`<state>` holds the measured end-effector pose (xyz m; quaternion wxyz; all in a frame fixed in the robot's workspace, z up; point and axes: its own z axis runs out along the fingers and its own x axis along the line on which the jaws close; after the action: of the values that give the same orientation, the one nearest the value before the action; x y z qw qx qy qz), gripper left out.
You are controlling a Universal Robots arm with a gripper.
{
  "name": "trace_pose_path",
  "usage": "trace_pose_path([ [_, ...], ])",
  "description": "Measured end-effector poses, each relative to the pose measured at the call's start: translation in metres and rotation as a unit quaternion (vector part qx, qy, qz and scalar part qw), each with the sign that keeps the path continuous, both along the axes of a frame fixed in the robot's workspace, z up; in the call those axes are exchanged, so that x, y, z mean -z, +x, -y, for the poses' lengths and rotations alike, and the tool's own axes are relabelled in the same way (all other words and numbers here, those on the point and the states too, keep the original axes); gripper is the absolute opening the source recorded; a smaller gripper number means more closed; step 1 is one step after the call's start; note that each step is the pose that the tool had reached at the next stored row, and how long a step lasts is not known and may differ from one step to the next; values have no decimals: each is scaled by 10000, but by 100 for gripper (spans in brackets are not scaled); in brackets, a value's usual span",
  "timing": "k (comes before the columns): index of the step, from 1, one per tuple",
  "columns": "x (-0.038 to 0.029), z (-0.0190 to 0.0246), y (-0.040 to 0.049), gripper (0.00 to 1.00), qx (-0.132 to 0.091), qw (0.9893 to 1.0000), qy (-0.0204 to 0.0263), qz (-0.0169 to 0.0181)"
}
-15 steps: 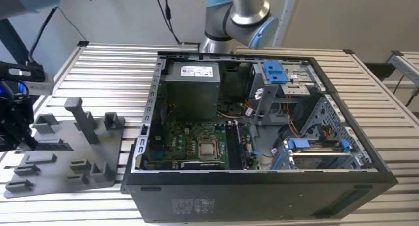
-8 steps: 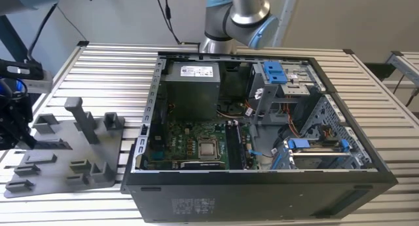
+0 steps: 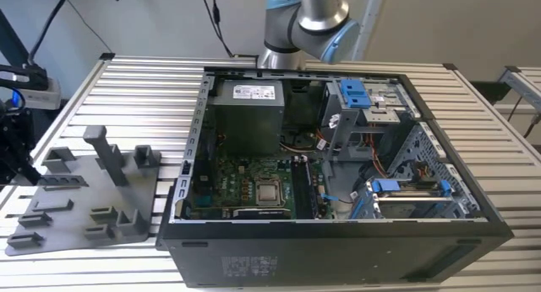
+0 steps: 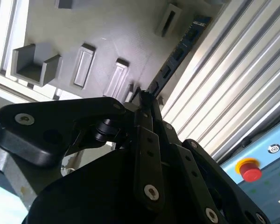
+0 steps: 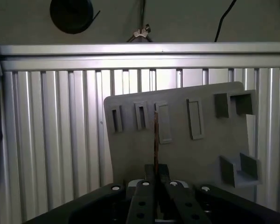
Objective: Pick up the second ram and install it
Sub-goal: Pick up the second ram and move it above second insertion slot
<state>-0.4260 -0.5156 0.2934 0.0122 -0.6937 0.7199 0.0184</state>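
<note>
The second ram (image 4: 177, 51) is a thin dark stick with small black chips. It juts out from between my gripper's fingers over the grey holder tray (image 4: 107, 42). In the first wrist view the second ram (image 5: 155, 140) is edge-on, rising from my gripper (image 5: 155, 170) in front of the tray (image 5: 200, 154). My gripper (image 4: 143, 97) is shut on one end of the stick. In the exterior view the gripper (image 3: 15, 154) is a dark shape at the far left, beside the tray (image 3: 76, 209). The open computer case (image 3: 338, 241) holds the green motherboard (image 3: 245, 184).
The tray carries upright posts (image 3: 108, 156) and several slots. The ribbed metal table (image 3: 135, 95) runs under everything. Inside the case are a power supply (image 3: 245, 111), blue-tabbed drive cages (image 3: 406, 190) and loose cables. A red button (image 4: 249, 169) sits on a box at the table's side.
</note>
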Motion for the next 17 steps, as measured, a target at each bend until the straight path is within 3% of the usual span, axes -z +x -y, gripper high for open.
trace_pose_path([
  [7, -212, 1, -3, 15, -1, 10000, 6, 1],
  [17, -654, 1, -4, 15, -1, 10000, 12, 0],
])
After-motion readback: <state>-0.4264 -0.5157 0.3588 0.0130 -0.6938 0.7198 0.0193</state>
